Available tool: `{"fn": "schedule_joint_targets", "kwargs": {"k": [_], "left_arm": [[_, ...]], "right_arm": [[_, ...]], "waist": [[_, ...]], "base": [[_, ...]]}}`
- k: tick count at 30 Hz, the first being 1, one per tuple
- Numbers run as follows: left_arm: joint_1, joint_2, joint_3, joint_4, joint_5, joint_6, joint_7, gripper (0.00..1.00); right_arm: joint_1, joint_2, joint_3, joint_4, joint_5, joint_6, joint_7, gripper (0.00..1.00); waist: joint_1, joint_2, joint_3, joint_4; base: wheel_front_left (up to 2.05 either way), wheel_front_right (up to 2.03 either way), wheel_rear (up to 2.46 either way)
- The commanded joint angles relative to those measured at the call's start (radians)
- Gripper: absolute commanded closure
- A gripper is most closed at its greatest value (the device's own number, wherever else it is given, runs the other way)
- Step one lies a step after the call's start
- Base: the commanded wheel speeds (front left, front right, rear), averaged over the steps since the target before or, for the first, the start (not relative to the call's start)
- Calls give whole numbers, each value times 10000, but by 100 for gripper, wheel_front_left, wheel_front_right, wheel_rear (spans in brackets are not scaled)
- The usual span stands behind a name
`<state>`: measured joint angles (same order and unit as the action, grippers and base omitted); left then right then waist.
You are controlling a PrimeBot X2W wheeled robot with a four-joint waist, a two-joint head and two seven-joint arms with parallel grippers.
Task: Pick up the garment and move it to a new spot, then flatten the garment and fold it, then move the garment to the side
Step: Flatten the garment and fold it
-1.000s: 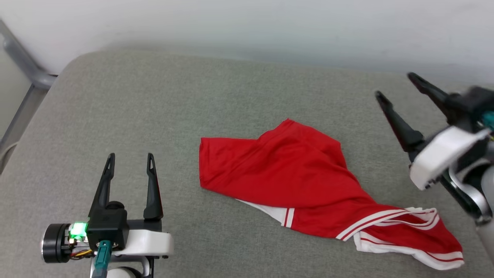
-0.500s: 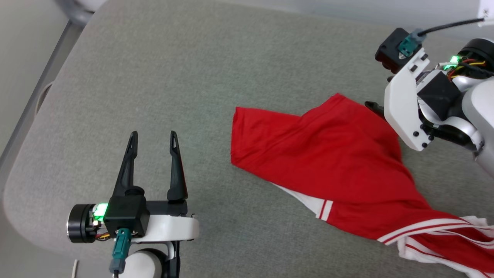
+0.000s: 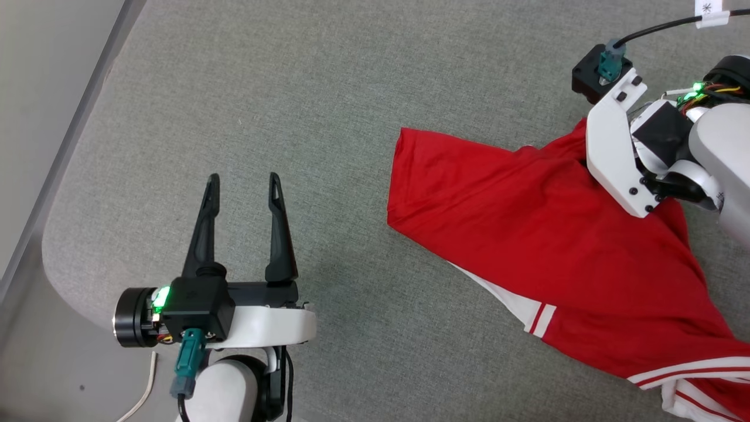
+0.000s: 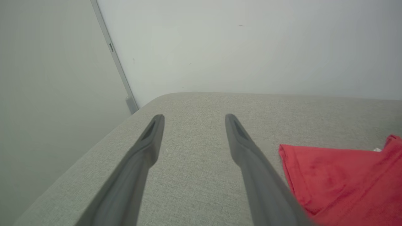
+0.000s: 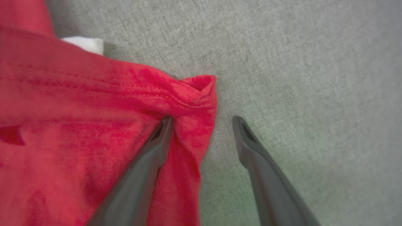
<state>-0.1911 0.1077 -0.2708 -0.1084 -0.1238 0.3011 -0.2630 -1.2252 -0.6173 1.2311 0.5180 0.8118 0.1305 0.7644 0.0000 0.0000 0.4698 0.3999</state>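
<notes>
the garment (image 3: 556, 234) lies crumpled on the grey cushion (image 3: 293, 88), right of centre in the head view. it's plain red side up, w/ a white sleeve (image 3: 530, 310) poking out under its near edge and striped trim running off the lower right corner. no letters or number showing, so prob. face down or folded over itself.

right gripper (image 5: 202, 117) is down at the far right edge of the cloth, jaws apart. in the right wrist view one finger presses onto the red fabric and the other sits over bare cushion, w/ a bunched hem corner lying just ahead of the gap. nothing clamped yet. left gripper (image 3: 242, 176) hovers over bare cushion well left of the garment, jaws apart, empty.

handling, as a judgement: thin jersey knit, light, very soft, no stiffness. it'll drape and trail when lifted and won't keep shape. not fragile. looks fairly smooth, so a shallow pinch on one layer could slip. the cushion weave may drag on it.

where to grip: that bunched corner by the right jaws looks best, since doubled hem = thicker bite. for flattening later, prob. both hem corners or shoulders, one per gripper. risk: a finger digging into the cushion, or catching only the top layer.
</notes>
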Motion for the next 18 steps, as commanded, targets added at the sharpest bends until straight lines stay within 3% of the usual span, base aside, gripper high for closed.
{"fn": "schedule_joint_targets", "kwargs": {"k": [1,3,4,5,6,10,18], "left_arm": [[-86,-91,141,21,85,-108,-20,0],[-96,-165,265,68,162,-223,-20,0],[-95,-199,339,83,188,-271,-20,0],[-87,-220,406,97,239,-314,-20,0],[-77,-252,456,114,272,-355,-20,0],[42,-352,689,168,412,-479,-20,0],[451,-385,1072,223,661,-662,-20,0]], "right_arm": [[872,143,614,310,164,16,372,0],[973,89,736,284,230,16,561,0],[991,39,767,246,252,18,634,5],[974,1,786,166,270,21,623,78],[918,-35,783,112,267,30,472,100],[513,-91,637,-81,339,-4,-251,100],[-725,-33,466,-715,942,-7,-2730,100]], "waist": [[0,0,90,41],[0,0,113,10],[0,0,110,-11],[0,0,107,-36],[0,0,92,-64],[0,0,-67,-249],[0,0,-685,-838]], "base": [[0,0,0],[0,0,0],[0,0,0],[0,0,0],[0,0,0],[0,0,0],[0,0,0]]}}
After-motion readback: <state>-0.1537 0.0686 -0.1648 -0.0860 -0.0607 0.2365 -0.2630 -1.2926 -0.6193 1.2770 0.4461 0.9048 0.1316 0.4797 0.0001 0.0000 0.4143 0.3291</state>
